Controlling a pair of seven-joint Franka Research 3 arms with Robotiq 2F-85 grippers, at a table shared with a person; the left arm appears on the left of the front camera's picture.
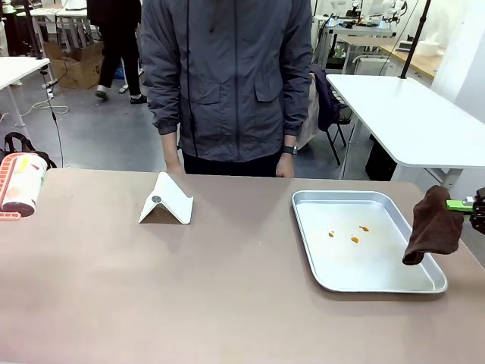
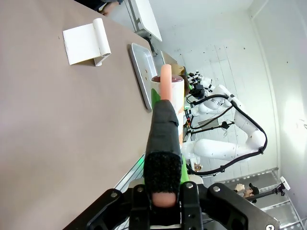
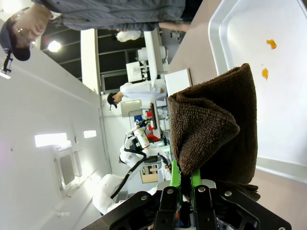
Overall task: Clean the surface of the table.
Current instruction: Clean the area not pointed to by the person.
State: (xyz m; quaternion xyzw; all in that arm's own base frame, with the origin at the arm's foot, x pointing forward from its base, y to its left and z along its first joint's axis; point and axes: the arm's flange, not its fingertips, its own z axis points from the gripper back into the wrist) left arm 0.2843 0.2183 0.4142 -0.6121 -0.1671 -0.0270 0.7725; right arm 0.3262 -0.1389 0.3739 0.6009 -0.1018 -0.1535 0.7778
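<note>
One brownish counter (image 1: 227,303) is seen stretching across the whole near scene, between the robot and the person at the far side. Two things are set on it: one white folded stand (image 1: 168,201) left of the middle, and one shiny metal tray (image 1: 356,265) on the right, in which three small orange spots (image 1: 354,239) are counted. One brown cloth (image 1: 433,231) is pinched by the closed right gripper (image 1: 464,205) at the right edge and is hung over the tray's right rim; whether it touches the tray cannot be told. One white printed roller (image 1: 24,186) is seen at the far left edge, its pink handle clamped in the closed left gripper (image 2: 163,191). Two hands of one person (image 1: 227,76) are rested at the counter's far edge. Two white tables are seen behind, one left and one right (image 1: 409,114).
</note>
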